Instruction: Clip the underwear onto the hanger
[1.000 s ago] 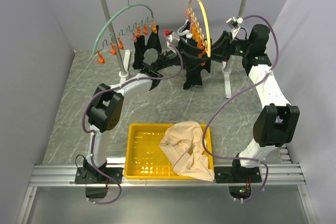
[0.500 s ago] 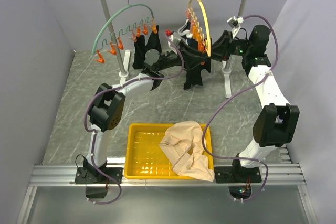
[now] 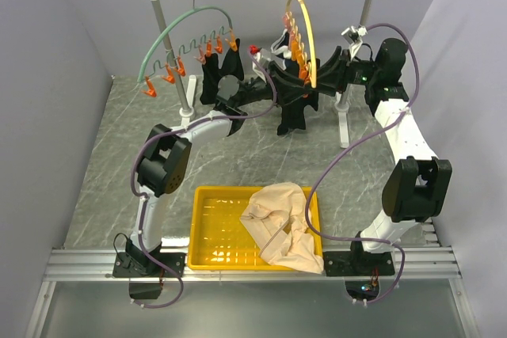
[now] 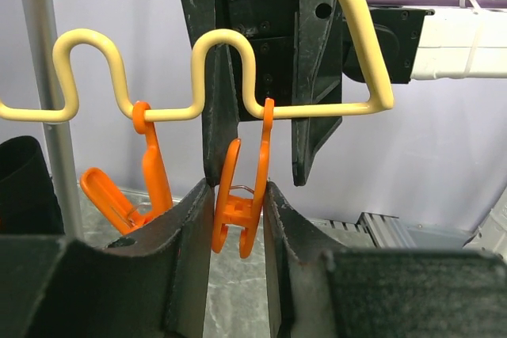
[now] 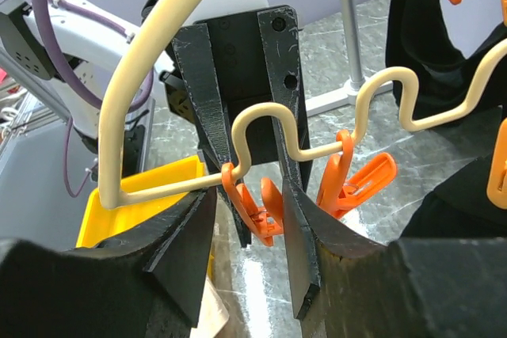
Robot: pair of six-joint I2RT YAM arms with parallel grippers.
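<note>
The pale yellow hanger [image 3: 305, 33] hangs from the rail, with its wavy wire [image 4: 230, 45] and orange clips. My left gripper [image 3: 279, 75] is closed on the end orange clip [image 4: 238, 211]; both fingers touch its sides in the left wrist view [image 4: 236, 195]. My right gripper [image 3: 318, 77] faces it from the other side, open, straddling the same clip [image 5: 261, 203] without touching it [image 5: 247, 195]. The black underwear [image 3: 295, 116] hangs below the hanger; its top is hidden behind the grippers. Its fabric shows at the edge of the left wrist view [image 4: 24, 187] and the right wrist view [image 5: 467, 195].
A green hanger [image 3: 170, 33] with orange clips hangs left on the same rail and carries a dark garment [image 3: 218, 77]. The rail's white posts [image 3: 170, 45] stand behind. A yellow tray [image 3: 214, 227] near the front edge holds a beige garment [image 3: 281, 219].
Almost nothing. The left arm's elbow has shifted slightly to the right; both grippers stay at the yellow hanger's end clip.
</note>
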